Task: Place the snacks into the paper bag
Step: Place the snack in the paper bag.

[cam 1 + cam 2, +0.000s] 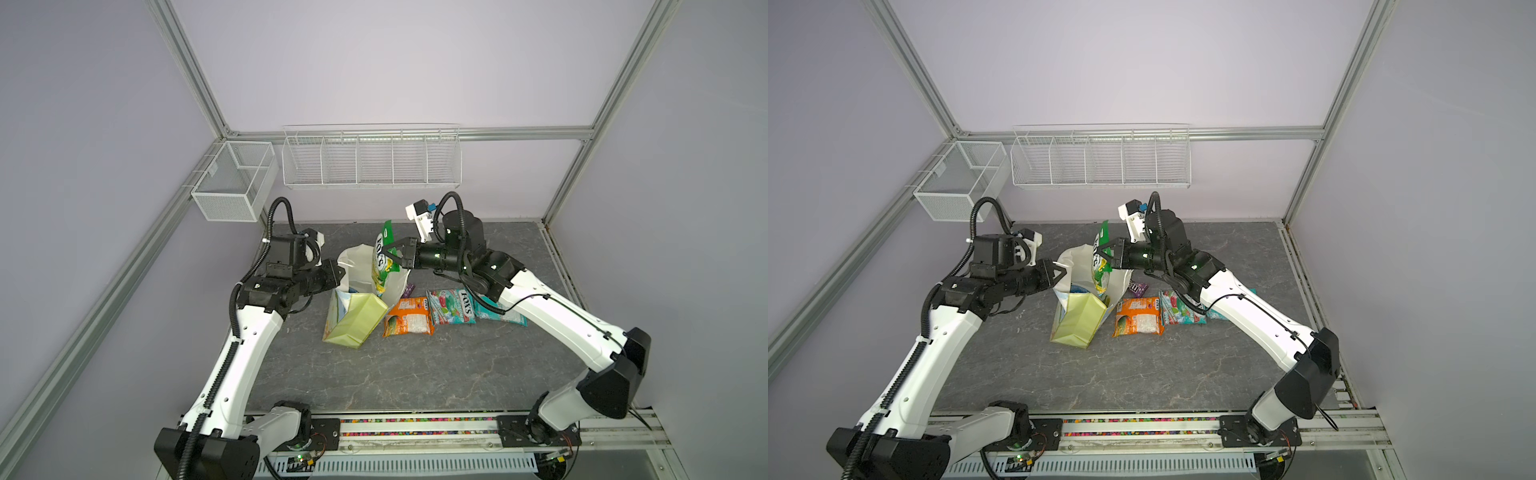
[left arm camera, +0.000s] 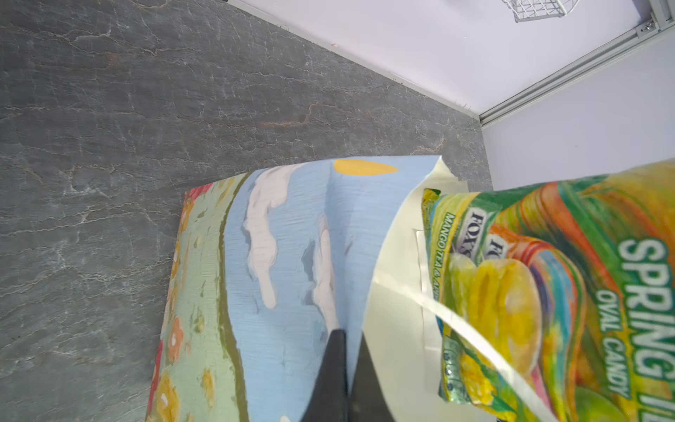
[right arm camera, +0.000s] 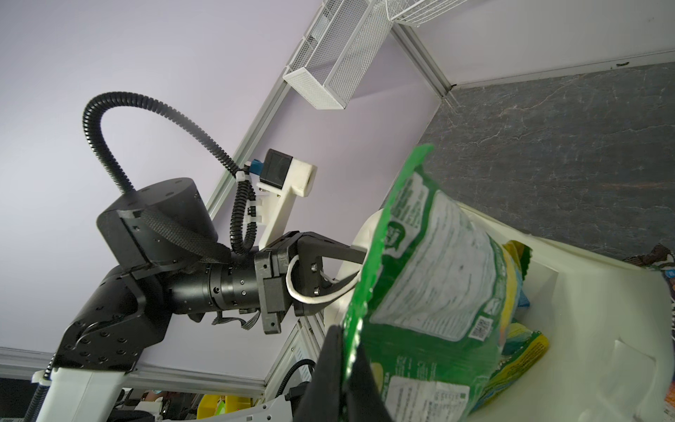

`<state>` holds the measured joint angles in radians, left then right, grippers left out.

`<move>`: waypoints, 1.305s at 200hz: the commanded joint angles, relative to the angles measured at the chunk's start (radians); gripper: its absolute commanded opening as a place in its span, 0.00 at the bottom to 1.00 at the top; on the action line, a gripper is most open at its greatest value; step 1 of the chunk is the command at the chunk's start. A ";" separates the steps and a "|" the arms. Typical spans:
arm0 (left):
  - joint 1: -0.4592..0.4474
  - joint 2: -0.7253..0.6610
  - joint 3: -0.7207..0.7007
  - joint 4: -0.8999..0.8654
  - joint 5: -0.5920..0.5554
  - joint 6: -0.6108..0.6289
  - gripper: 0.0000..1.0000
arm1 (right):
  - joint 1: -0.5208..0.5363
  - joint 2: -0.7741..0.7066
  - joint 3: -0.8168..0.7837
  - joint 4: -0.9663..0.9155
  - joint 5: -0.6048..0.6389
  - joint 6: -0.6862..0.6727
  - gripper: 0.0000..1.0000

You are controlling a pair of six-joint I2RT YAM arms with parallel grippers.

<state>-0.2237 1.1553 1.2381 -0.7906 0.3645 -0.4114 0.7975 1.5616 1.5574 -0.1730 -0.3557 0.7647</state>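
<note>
Left gripper (image 1: pixel 341 273), jaws closed, is pinching the rim of the paper bag (image 1: pixel 357 320) at centre frame, keeping its mouth spread and facing up. Right gripper (image 1: pixel 388 253), jaws closed, is gripping the green pouch (image 1: pixel 379 245) by one side edge. The pouch is hanging with its long axis near vertical, lower end inside the mouth, top standing clear above the rim. Judgement: the drop is depending on that downward alignment. The orange pouch (image 1: pixel 409 322) and teal-red FOX'S pouch (image 1: pixel 451 307) are lying just right of the bag, nearer the right arm.

Bag (image 1: pixel 357 320), perhaps four packets (image 1: pixel 409 322) on table (image 1: pixel 415 374)
</note>
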 commanded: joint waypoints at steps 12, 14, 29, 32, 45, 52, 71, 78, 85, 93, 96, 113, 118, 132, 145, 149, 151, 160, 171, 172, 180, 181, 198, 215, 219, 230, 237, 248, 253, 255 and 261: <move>-0.001 -0.009 0.045 0.014 0.016 -0.008 0.00 | 0.017 0.025 0.001 0.103 -0.004 0.039 0.07; -0.002 -0.009 0.046 0.015 0.017 -0.009 0.00 | 0.017 0.026 0.002 0.104 -0.005 0.041 0.07; -0.002 -0.009 0.047 0.013 0.016 -0.007 0.00 | 0.021 0.037 0.001 0.116 -0.012 0.052 0.07; -0.002 -0.009 0.047 0.013 0.016 -0.009 0.00 | 0.022 0.038 0.000 0.118 -0.012 0.055 0.07; -0.001 -0.011 0.049 0.012 0.017 -0.012 0.00 | 0.026 0.046 -0.006 0.134 -0.018 0.067 0.07; -0.002 -0.013 0.049 0.014 0.017 -0.012 0.00 | 0.027 0.050 -0.009 0.143 -0.022 0.073 0.07; -0.002 -0.016 0.049 0.013 0.014 -0.014 0.00 | 0.031 0.061 -0.016 0.158 -0.028 0.088 0.07; -0.002 -0.016 0.050 0.013 0.014 -0.014 0.00 | 0.033 0.064 -0.020 0.166 -0.029 0.094 0.07; -0.002 -0.015 0.050 0.011 0.013 -0.012 0.00 | 0.035 0.066 -0.021 0.171 -0.031 0.099 0.07; -0.002 -0.016 0.050 0.011 0.013 -0.012 0.00 | 0.034 0.069 -0.023 0.176 -0.032 0.104 0.07; -0.001 -0.016 0.050 0.011 0.014 -0.012 0.00 | 0.035 0.070 -0.023 0.177 -0.032 0.105 0.07; -0.002 -0.014 0.049 0.011 0.014 -0.011 0.00 | 0.037 0.073 -0.031 0.182 -0.030 0.112 0.07; -0.002 -0.015 0.049 0.011 0.014 -0.011 0.00 | 0.039 0.074 -0.033 0.184 -0.028 0.115 0.07; -0.002 -0.013 0.047 0.011 0.013 -0.009 0.00 | 0.040 0.077 -0.041 0.185 -0.026 0.119 0.07; -0.002 -0.012 0.044 0.011 0.013 -0.007 0.00 | 0.040 0.079 -0.047 0.186 -0.026 0.122 0.07; -0.001 -0.013 0.042 0.011 0.013 -0.008 0.00 | 0.040 0.080 -0.048 0.187 -0.026 0.123 0.07; -0.001 -0.013 0.041 0.011 0.013 -0.008 0.00 | 0.040 0.080 -0.050 0.187 -0.026 0.125 0.07; -0.002 -0.012 0.040 0.013 0.013 -0.008 0.00 | 0.041 0.081 -0.052 0.189 -0.026 0.127 0.07; -0.002 -0.011 0.040 0.013 0.011 -0.009 0.00 | 0.041 0.083 -0.052 0.189 -0.026 0.128 0.07; -0.002 -0.011 0.040 0.013 0.011 -0.008 0.00 | 0.041 0.083 -0.052 0.189 -0.026 0.128 0.07; -0.002 -0.012 0.041 0.012 0.011 -0.007 0.00 | 0.041 0.084 -0.052 0.190 -0.026 0.128 0.08; -0.002 -0.014 0.040 0.012 0.011 -0.007 0.00 | 0.041 0.084 -0.052 0.190 -0.026 0.129 0.08; -0.002 -0.013 0.041 0.012 0.011 -0.006 0.00 | 0.040 0.084 -0.051 0.189 -0.027 0.130 0.12; -0.002 -0.013 0.042 0.011 0.008 -0.006 0.00 | 0.041 0.082 -0.053 0.188 -0.032 0.130 0.25; -0.002 -0.013 0.042 0.010 0.008 -0.005 0.00 | 0.040 0.081 -0.054 0.186 -0.032 0.130 0.29; -0.002 -0.013 0.044 0.010 0.008 -0.005 0.00 | 0.041 0.076 -0.056 0.184 -0.033 0.129 0.43; -0.002 -0.013 0.044 0.010 0.009 -0.004 0.00 | 0.041 0.069 -0.056 0.177 -0.034 0.126 0.51; -0.002 -0.013 0.044 0.010 0.010 -0.005 0.00 | 0.042 0.054 -0.059 0.168 -0.029 0.113 0.56; -0.002 -0.014 0.045 0.008 0.010 -0.004 0.00 | 0.042 0.045 -0.063 0.163 -0.025 0.105 0.58; -0.001 -0.014 0.045 0.008 0.009 -0.005 0.00 | 0.042 0.041 -0.062 0.160 -0.025 0.102 0.59; -0.001 -0.016 0.046 0.008 0.010 -0.003 0.00 | 0.042 0.030 -0.061 0.148 -0.021 0.089 0.60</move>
<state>-0.2245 1.1553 1.2476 -0.8009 0.3637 -0.4145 0.8341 1.6421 1.5116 -0.0208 -0.3801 0.8818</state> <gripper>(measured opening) 0.047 0.573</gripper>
